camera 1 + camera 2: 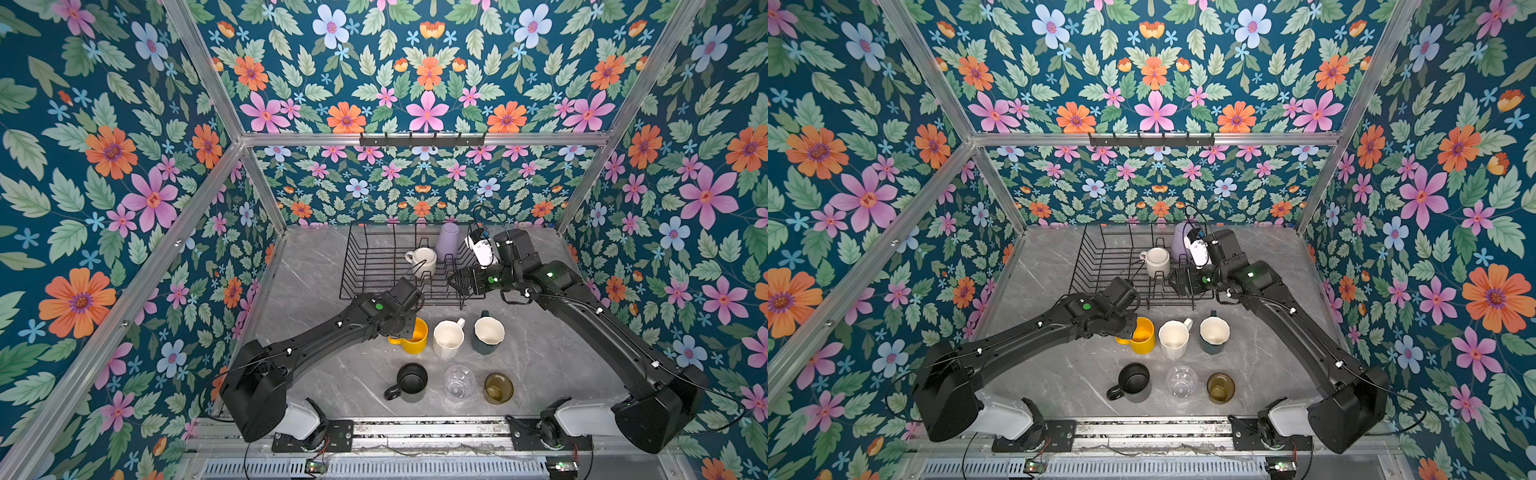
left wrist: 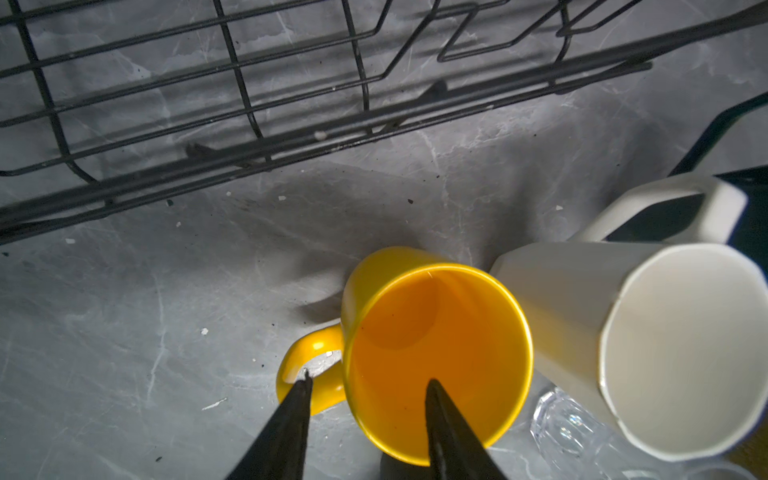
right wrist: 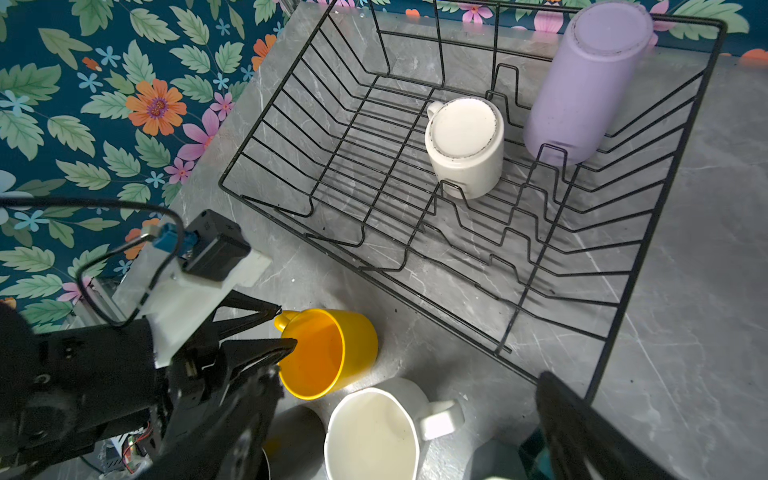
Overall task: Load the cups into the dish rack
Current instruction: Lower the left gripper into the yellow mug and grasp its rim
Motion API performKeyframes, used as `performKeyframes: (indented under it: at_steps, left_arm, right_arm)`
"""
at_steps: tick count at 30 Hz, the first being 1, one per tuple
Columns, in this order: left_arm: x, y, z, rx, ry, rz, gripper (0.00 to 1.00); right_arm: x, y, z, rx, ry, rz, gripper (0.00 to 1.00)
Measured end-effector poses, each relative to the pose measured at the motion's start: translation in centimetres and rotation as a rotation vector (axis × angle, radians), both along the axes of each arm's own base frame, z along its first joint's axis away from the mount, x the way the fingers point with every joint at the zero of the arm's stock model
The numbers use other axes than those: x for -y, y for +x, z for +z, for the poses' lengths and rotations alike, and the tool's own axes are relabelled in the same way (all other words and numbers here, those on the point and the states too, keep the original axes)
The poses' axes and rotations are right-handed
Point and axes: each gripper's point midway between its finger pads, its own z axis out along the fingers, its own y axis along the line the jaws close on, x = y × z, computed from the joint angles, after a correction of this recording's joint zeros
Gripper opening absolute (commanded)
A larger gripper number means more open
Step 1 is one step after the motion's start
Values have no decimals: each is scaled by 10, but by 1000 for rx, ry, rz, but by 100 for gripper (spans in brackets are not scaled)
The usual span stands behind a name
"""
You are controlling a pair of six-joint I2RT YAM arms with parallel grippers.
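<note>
The grey marble bench (image 1: pixel 324 266) carried the black wire dish rack (image 1: pixel 361 266) at its far side. The right gripper (image 1: pixel 457 283) hung over the rack's near right corner with its jaws spread wide and nothing between them. The left gripper (image 2: pixel 369 378) was partly spread astride the wall of the yellow mug (image 1: pixel 417 338), one finger inside the mug, the other outside by the handle, neither visibly pressing the wall.

In the rack, the lilac tumbler (image 1: pixel 447 241) stood upside down at the far right, with the white mug (image 1: pixel 424 262) upside down just beside it. On the bench in front of the rack, the yellow mug, cream mug (image 1: pixel 449 338) and dark green mug (image 1: pixel 488 334) made one row. Nearer still were the black mug (image 1: pixel 411 380), clear glass (image 1: pixel 459 382) and amber glass (image 1: pixel 498 387), all upright.
</note>
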Motion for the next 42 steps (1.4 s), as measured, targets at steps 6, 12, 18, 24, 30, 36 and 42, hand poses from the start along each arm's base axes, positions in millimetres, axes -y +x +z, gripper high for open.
performKeyframes:
  at_steps: [6, 12, 18, 24, 30, 36, 42]
  left_arm:
    - [1, 1, -9, -21, 17, 17, 47]
    - [-1, 3, -18, -35, 48, 24, 46]
    - [-3, 6, -27, -47, 75, 35, 44]
    - [-4, 8, -35, -61, 94, 41, 41]
    - [-4, 8, -43, -75, 107, 42, 35]
    - [-4, 7, -49, -90, 118, 41, 25]
    - [-4, 8, -48, -89, 121, 42, 14]
  right_arm:
    - [1, -1, -1, -1, -1, -1, 97]
    - [1, -1, -3, -5, -3, -1, 97]
    - [1, -1, -4, -5, -4, -1, 97]
    - [2, -1, -6, -9, -10, 2, 97]
    - [1, 0, -9, -12, -14, 3, 97]
    - [1, 0, -11, -17, -17, 3, 97]
    - [1, 1, -12, -17, -17, 3, 97]
